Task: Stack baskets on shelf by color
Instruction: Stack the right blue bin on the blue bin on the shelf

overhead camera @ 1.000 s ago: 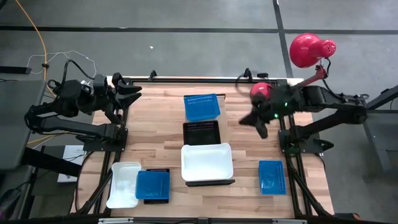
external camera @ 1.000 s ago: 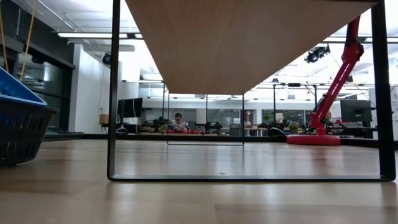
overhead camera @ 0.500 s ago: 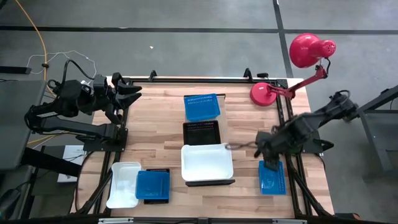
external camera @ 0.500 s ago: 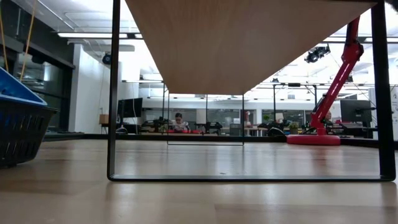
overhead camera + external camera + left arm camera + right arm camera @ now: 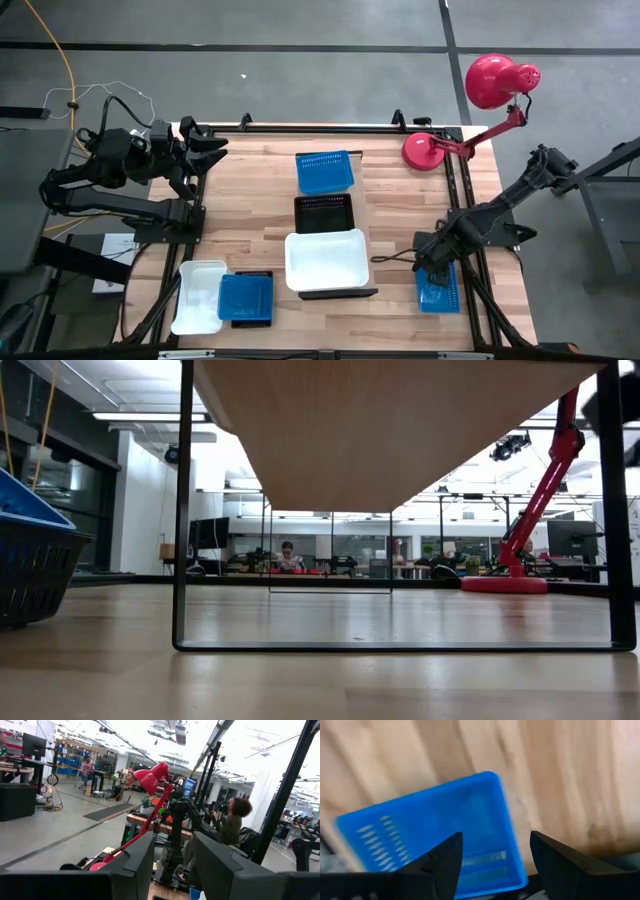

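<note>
Blue basket [image 5: 437, 285] lies long axis toward table's near edge; right gripper [image 5: 432, 262] spread wide above, ungrasping.

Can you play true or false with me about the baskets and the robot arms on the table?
1. The right gripper is open above a blue basket. True.
2. The red lamp lies inside a basket. False: it stands at the table's far right corner, outside every basket.
3. A big white basket sits in the middle of the table, beside a black basket. True.
4. The left gripper is holding a white basket. False: it waits at the table's far left edge, holding nothing.
5. There are no blue baskets near the left arm's side. False: one blue basket rests beside a white basket there.
</note>
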Action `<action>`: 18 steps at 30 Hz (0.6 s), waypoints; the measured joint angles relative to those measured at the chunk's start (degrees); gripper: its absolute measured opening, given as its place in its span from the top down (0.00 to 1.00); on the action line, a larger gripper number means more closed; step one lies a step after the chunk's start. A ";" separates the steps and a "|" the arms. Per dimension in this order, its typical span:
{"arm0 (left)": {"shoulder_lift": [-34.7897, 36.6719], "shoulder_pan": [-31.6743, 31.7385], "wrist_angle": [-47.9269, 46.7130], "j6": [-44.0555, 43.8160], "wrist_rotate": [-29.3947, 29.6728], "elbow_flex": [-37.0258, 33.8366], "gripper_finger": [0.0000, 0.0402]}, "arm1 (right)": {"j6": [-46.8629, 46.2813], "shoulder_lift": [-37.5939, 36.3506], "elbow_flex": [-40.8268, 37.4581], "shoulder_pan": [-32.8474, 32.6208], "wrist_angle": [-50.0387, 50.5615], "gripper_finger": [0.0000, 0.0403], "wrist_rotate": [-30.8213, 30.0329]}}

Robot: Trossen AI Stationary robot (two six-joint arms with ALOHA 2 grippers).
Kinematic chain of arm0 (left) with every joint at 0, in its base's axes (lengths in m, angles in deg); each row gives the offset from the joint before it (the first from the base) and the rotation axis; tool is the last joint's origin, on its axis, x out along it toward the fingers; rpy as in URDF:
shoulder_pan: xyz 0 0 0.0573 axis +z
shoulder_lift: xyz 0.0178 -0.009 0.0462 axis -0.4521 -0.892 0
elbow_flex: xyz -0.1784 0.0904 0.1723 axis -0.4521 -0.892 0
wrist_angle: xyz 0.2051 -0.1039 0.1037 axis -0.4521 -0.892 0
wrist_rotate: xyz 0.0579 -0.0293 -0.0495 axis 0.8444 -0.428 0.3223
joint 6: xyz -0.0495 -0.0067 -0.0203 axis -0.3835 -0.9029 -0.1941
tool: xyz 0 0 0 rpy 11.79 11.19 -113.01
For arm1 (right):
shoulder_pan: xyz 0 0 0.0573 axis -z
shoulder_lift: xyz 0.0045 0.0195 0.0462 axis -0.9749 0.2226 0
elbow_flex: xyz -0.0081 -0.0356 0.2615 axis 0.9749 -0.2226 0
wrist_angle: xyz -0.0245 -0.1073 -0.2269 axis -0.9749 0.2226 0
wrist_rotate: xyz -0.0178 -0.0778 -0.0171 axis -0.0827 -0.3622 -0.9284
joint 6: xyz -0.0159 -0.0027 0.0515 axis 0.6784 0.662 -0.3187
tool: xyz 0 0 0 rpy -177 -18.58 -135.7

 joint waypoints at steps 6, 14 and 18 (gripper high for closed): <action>0.00 0.00 0.00 0.00 0.02 0.00 0.69 | 0.30 0.00 -4.88 -0.17 -1.26 0.45 0.31; 0.00 0.00 0.00 0.00 0.12 0.00 0.69 | 3.19 0.00 -8.24 -2.36 -3.29 0.45 -0.70; 0.00 0.00 0.00 0.00 0.26 0.00 0.69 | 3.14 0.02 -9.80 -3.30 -5.17 0.45 -1.08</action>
